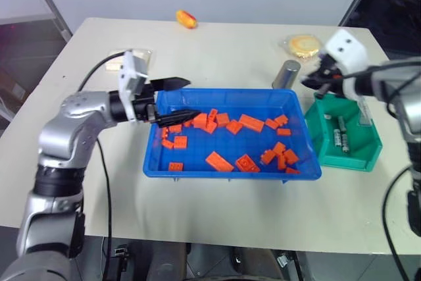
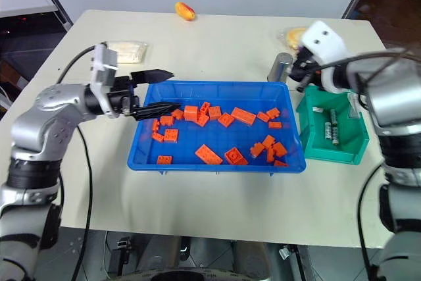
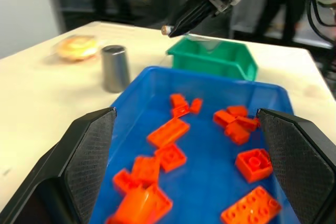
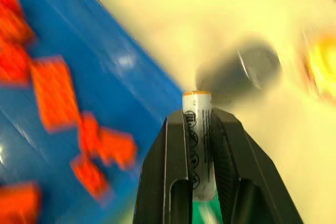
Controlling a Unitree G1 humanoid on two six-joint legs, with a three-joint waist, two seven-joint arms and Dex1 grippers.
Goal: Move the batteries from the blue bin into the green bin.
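The right gripper (image 4: 198, 129) pinches a battery (image 4: 197, 145) between its two black fingers, the cell standing along the fingers with its orange-ringed end poking past the tips. In the head views that gripper (image 1: 314, 82) hangs above the table between a grey can (image 1: 287, 74) and the green bin (image 1: 348, 137), just off the blue bin's (image 1: 231, 169) far right corner. Three more batteries (image 1: 339, 134) lie on the floor of the green bin, which sits on the table touching or just beside the blue bin's right end.

The left gripper (image 1: 175, 100) reaches level over the blue bin's left rim, its fingers (image 3: 89, 153) spread wide and holding nothing. Below and ahead of it, orange bricks (image 1: 242, 123) lie scattered across the floor of the blue bin; no battery can be made out among them.

Beyond the bins, a yellow-orange object (image 1: 186, 18) rests near the table's far edge, a round wrapped snack (image 1: 303, 46) lies behind the can, and a flat clear packet (image 2: 128, 50) sits behind the left arm.
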